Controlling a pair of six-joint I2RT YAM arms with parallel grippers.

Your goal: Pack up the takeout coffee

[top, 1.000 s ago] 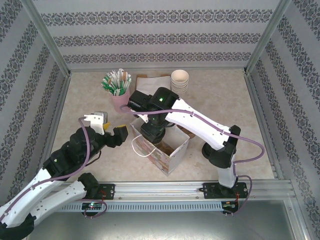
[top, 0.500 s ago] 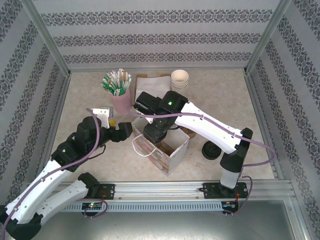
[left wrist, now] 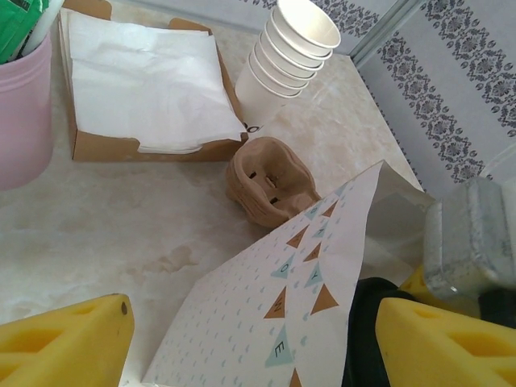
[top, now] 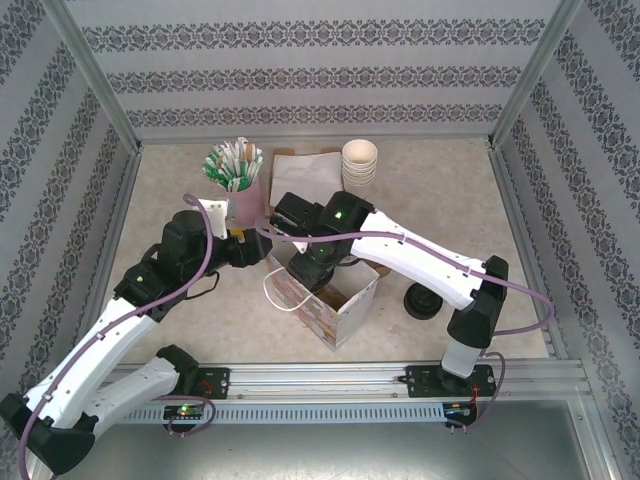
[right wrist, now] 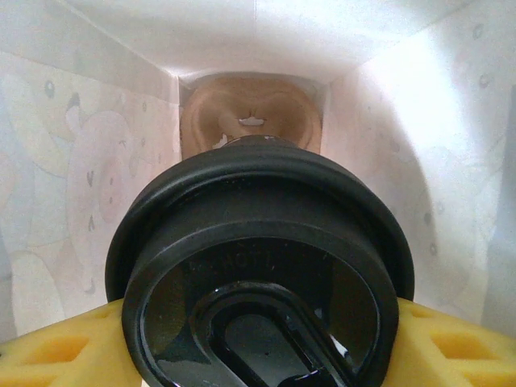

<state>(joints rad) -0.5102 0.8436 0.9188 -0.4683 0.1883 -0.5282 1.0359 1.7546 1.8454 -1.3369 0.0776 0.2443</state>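
Right gripper [right wrist: 258, 347] holds the takeout coffee [right wrist: 260, 266] inside the paper bag [top: 338, 308].
Its yellow pads [right wrist: 48, 351] clamp the black lid from both sides. The left gripper [left wrist: 254, 343] has its jaws wide apart, the bag's patterned wall between them, gripping nothing.

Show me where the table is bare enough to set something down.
Bare: the far-right stretch between the stacked cups and the right wall, and the far-left corner beside the pink cup. Crowded: the centre, around the paper bag and napkin tray.
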